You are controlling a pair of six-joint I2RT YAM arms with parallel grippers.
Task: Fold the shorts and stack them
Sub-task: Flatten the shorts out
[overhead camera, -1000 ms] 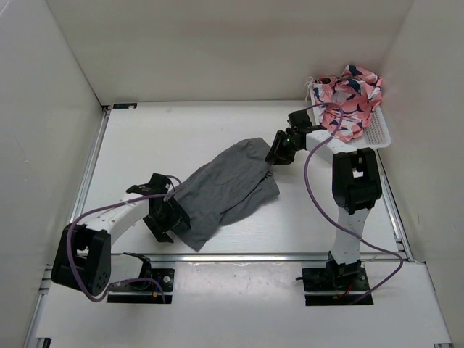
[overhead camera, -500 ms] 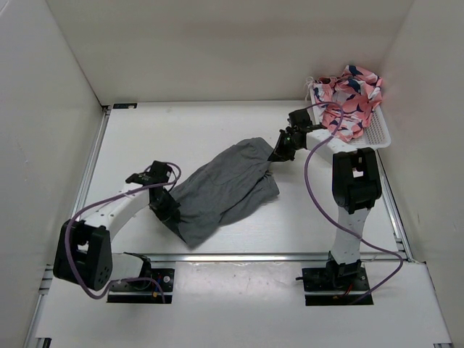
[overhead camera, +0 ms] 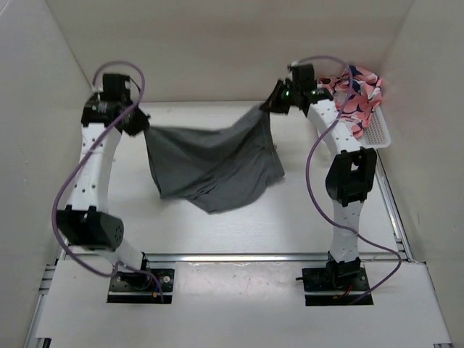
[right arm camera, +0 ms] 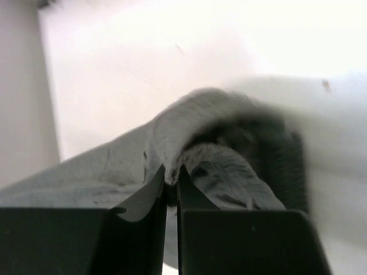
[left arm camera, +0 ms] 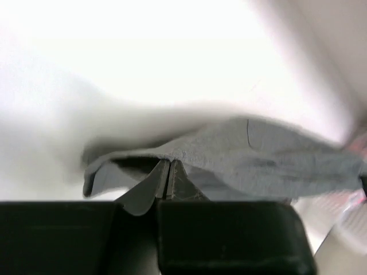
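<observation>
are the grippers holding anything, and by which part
Both hold the grey shorts: left gripper pinches one upper corner, right gripper the other, cloth hanging between them.

The top external camera looked down from above and behind the arm bases, taking in the whole bench [overhead camera: 181, 232] from afar. The wrist cameras sat right behind the left end effector [left arm camera: 168, 167] and the right end effector [right arm camera: 171, 173], facing outward along them at close range. All three views shared the shorts [overhead camera: 210, 163].

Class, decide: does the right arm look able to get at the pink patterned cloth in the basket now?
Probably not yet: the right gripper is beside the pink cloth with nothing between, but it is shut on the shorts.
</observation>
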